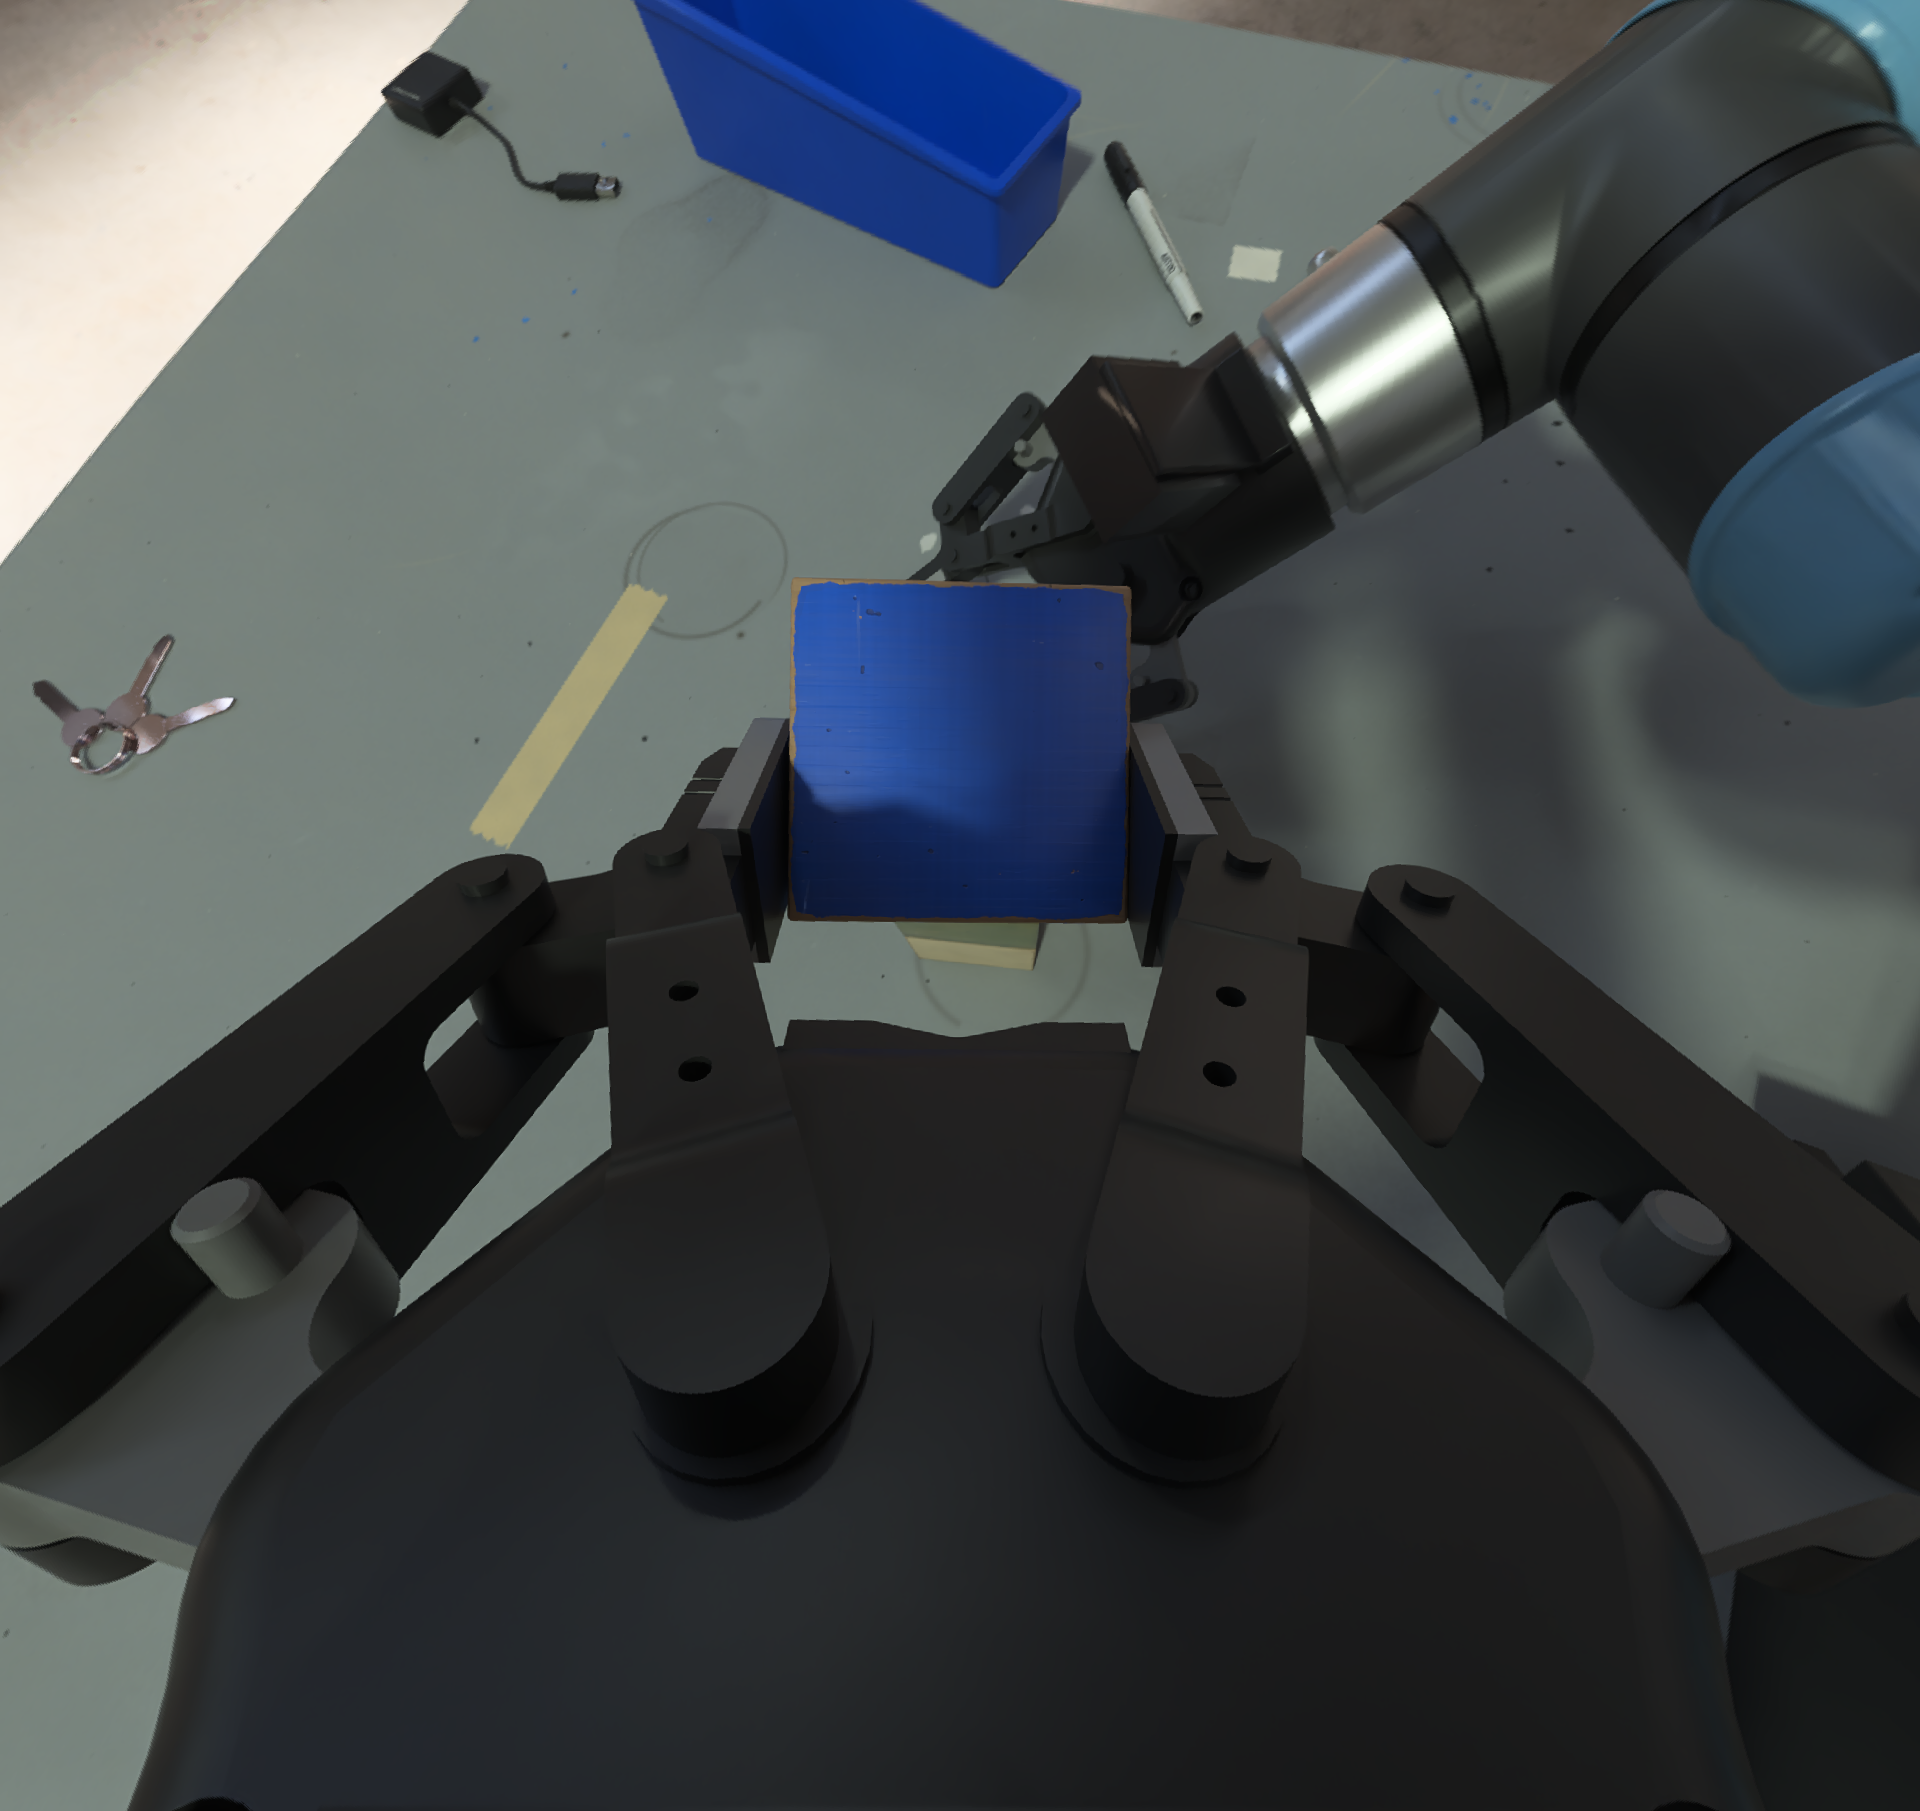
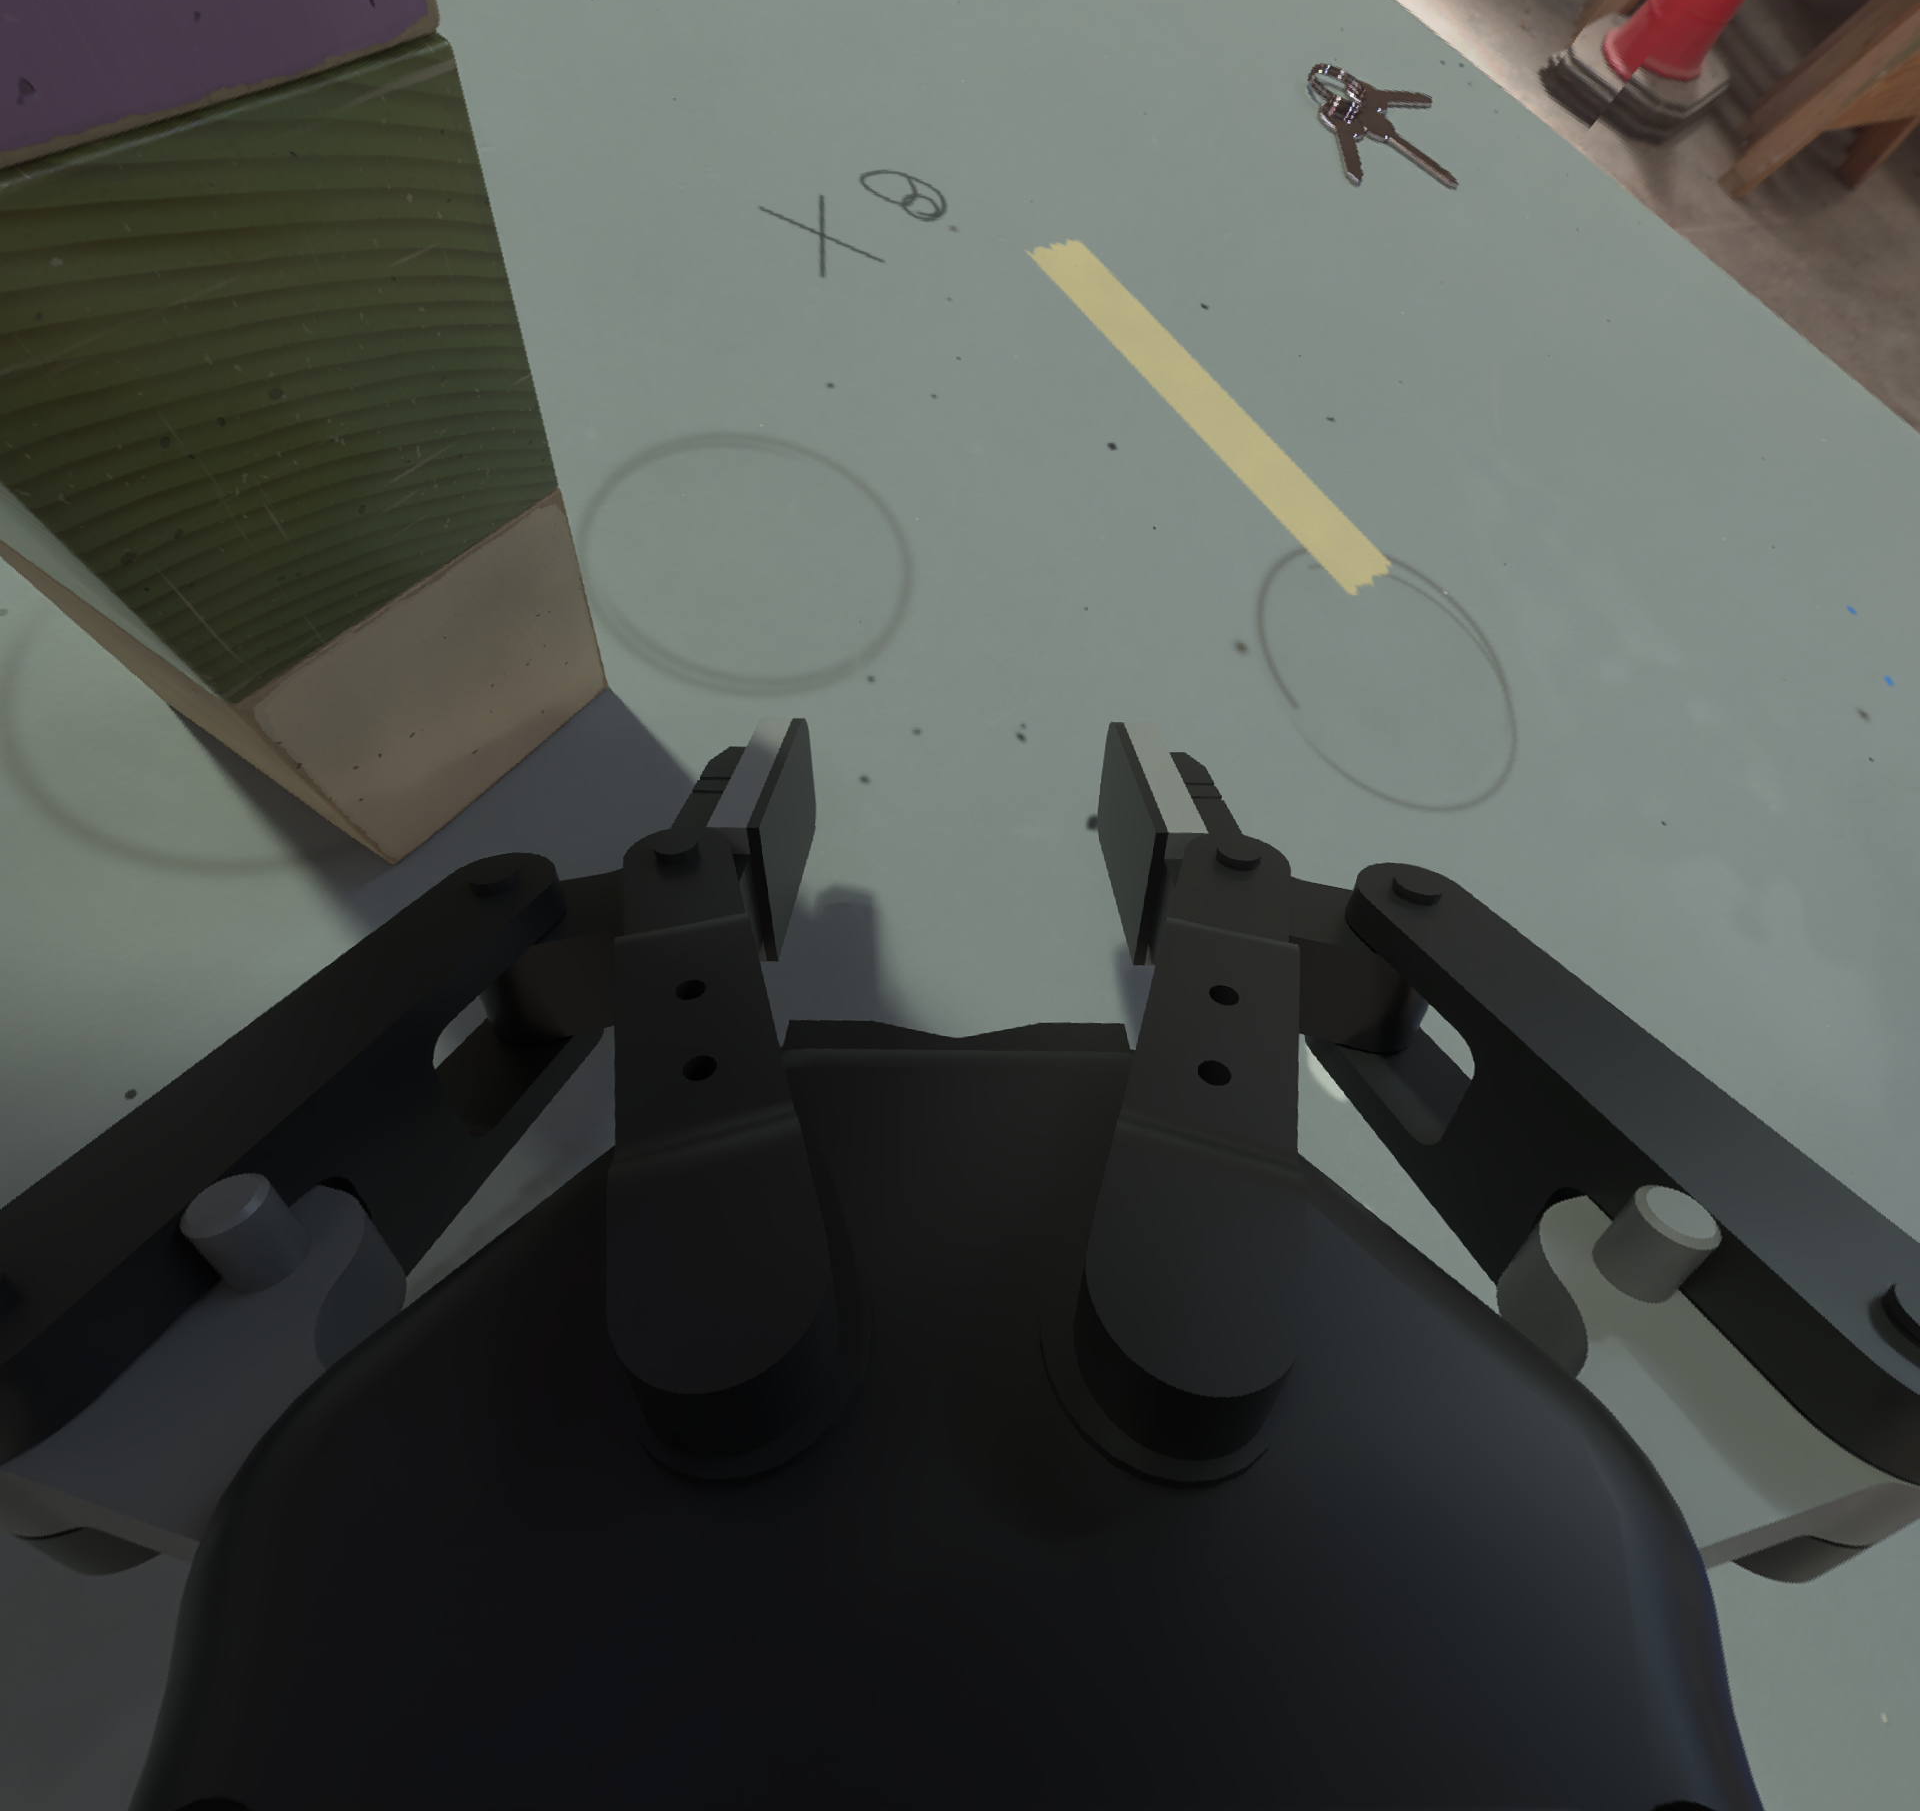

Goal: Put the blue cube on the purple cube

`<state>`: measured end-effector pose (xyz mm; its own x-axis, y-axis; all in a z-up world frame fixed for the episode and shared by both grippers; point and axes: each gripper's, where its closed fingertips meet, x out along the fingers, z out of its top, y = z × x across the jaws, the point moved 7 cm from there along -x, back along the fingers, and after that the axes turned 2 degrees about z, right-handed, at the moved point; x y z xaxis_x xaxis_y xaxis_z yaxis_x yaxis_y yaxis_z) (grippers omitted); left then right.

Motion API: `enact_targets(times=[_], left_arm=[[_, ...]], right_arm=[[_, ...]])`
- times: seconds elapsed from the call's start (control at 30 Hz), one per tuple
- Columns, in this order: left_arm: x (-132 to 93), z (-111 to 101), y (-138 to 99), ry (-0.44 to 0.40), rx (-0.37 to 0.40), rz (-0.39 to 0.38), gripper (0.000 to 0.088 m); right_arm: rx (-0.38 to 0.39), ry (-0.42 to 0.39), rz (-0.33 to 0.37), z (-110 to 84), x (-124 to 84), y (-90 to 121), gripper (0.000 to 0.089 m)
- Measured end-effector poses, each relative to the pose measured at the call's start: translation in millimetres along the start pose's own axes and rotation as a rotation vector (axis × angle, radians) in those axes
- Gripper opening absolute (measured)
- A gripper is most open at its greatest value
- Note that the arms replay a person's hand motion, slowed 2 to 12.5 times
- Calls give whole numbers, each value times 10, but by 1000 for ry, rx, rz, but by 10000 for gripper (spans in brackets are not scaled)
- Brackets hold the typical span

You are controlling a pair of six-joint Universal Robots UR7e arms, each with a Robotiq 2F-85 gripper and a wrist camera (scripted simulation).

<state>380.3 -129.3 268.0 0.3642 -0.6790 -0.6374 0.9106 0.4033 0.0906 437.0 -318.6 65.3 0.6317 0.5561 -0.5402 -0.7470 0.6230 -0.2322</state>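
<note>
The left end effector (image 1: 958, 826) pinches the scuffed blue wooden cube (image 1: 958, 753) between its two flat pads, one pressed on each side face, above the grey-green counter (image 1: 364, 514). A pale block (image 1: 977, 946) peeks out just beneath the cube. The right end effector (image 2: 956, 831) is spread with nothing between its pads, low over the counter. To its left stands a stack: the purple cube (image 2: 197, 5) on an olive-green ridged cube (image 2: 260, 359) on a beige cube (image 2: 436, 681). A deep blue plastic bin (image 1: 862, 88), a black marker (image 1: 1151, 229) and a bunch of keys (image 1: 125, 712) lie farther off.
</note>
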Motion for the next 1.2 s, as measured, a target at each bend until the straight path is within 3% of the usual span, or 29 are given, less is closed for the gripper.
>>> enact_targets(times=[0.43, 1.2], left_arm=[[133, 119, -29, -32, 18, -38, 519], [379, 1, 88, 99, 37, -64, 519]], right_arm=[[-10, 3, 3, 5, 10, 10, 494], [-12, 2, -2, 9, 15, 12, 492]])
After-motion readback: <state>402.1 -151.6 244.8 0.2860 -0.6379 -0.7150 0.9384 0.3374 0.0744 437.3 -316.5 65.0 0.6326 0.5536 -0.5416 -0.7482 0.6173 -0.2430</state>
